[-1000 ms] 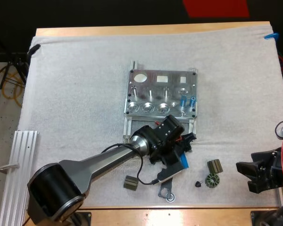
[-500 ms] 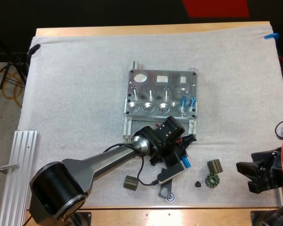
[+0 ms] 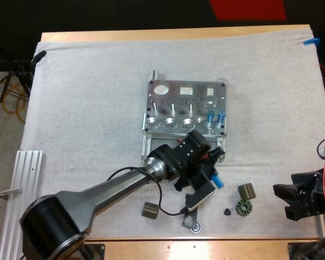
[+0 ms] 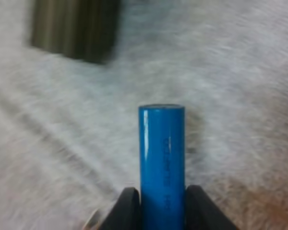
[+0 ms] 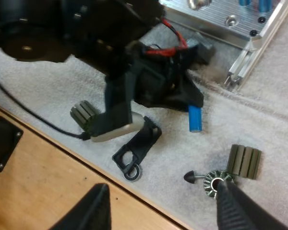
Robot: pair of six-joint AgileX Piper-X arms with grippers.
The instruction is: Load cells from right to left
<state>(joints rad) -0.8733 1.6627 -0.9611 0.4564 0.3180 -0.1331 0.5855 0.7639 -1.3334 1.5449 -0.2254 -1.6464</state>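
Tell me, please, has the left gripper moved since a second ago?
Yes: the left gripper, holding the blue cell, has edged slightly nearer the metal fixture's near right corner.

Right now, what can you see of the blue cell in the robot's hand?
The cell is a smooth, bright blue cylinder with a flat end and faint print along its side. The left hand grips one end, pressing it from both sides. The free end points out over the white mat, near a dark ribbed part.
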